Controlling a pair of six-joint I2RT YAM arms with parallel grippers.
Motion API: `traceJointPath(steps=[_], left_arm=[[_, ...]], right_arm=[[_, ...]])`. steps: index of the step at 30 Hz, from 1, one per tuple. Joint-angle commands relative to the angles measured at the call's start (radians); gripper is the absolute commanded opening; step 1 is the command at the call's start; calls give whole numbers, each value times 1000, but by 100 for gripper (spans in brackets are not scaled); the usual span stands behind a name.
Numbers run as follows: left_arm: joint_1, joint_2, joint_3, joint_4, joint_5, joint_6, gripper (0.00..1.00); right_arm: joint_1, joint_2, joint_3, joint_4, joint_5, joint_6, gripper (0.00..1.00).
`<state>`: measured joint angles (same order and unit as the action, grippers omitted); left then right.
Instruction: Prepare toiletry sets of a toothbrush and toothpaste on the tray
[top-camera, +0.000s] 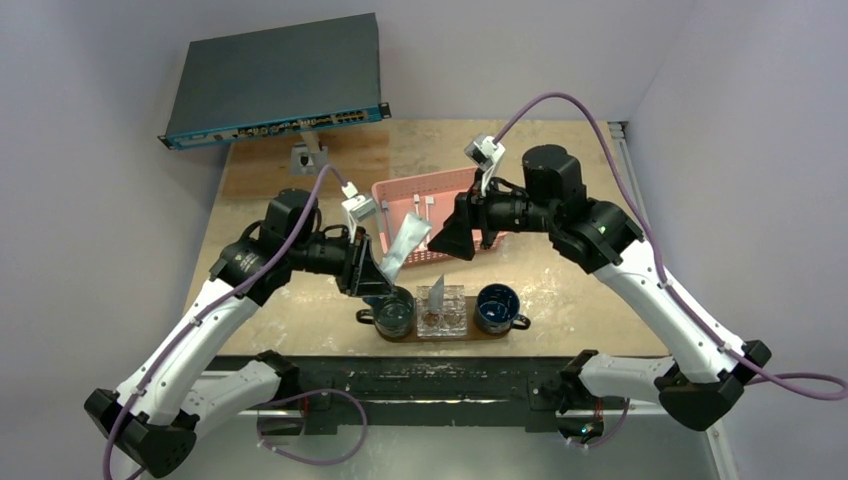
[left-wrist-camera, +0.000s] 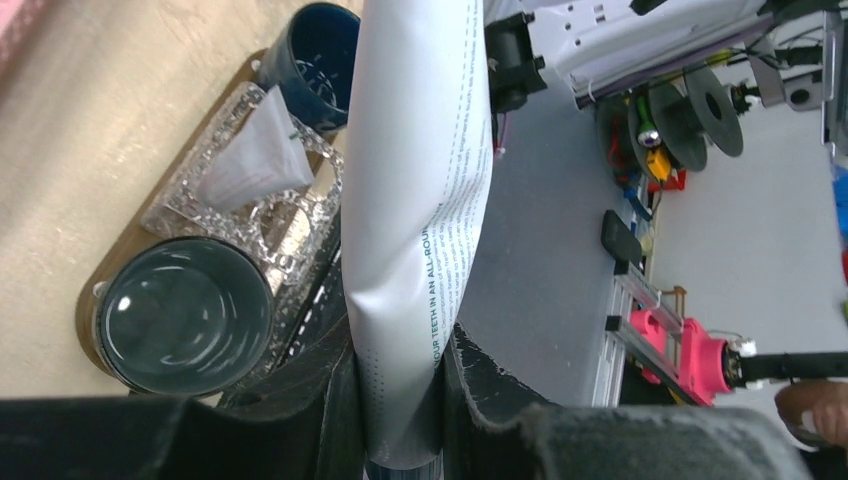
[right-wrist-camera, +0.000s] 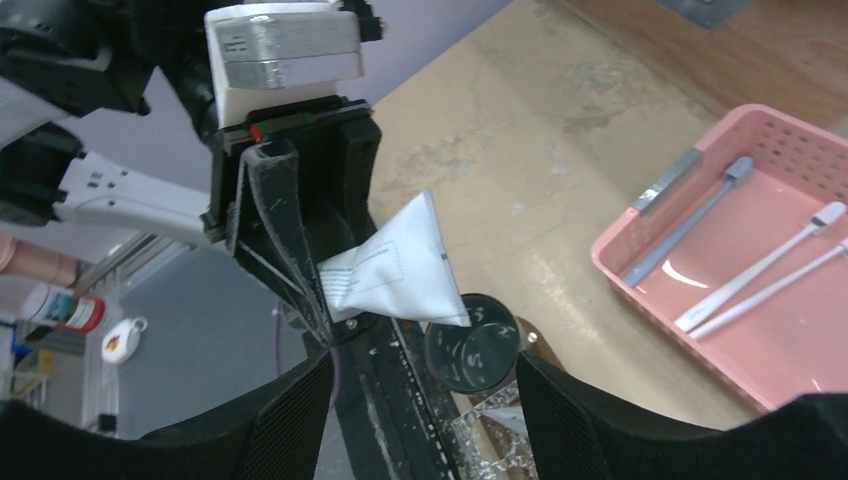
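My left gripper (top-camera: 383, 264) is shut on a silver-grey toothpaste tube (top-camera: 408, 242), held tilted just above the left dark blue mug (top-camera: 393, 310). In the left wrist view the tube (left-wrist-camera: 420, 200) rises from between the fingers (left-wrist-camera: 320, 420). A second tube (top-camera: 437, 292) stands in a clear glass dish (top-camera: 441, 318) on the dark brown tray (top-camera: 503, 336). Two white toothbrushes (right-wrist-camera: 765, 270) lie in the pink basket (top-camera: 452, 183). My right gripper (top-camera: 452, 238) is open and empty, hovering between basket and tray; its view shows the held tube (right-wrist-camera: 400, 275).
A second blue mug (top-camera: 497, 307) stands at the tray's right end. One grey toothbrush lies in the basket (right-wrist-camera: 640, 270) beside the white toothbrushes. A dark network switch (top-camera: 275, 80) sits at the back left. The table's near edge runs just in front of the tray.
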<state>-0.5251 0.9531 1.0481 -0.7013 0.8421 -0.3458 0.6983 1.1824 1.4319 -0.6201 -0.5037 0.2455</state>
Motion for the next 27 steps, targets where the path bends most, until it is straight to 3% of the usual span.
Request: traceJointPath(steps=[1,9,23,27], left_arm=[[-6,-16,21,-54,111,91,0],[-44,-6,19,-76,120,116,0],[-106,32,25,-102,106,159,0],[-107,24,25,-104,100,159,0]], right_arm=[[-6,24,55,-32,-185,-55,70],[-4,85,65,-44,-321,-86,68],[-4,106,13,-16,-475,-120,45],[-3,103,-17,-18,-485,-121,44]])
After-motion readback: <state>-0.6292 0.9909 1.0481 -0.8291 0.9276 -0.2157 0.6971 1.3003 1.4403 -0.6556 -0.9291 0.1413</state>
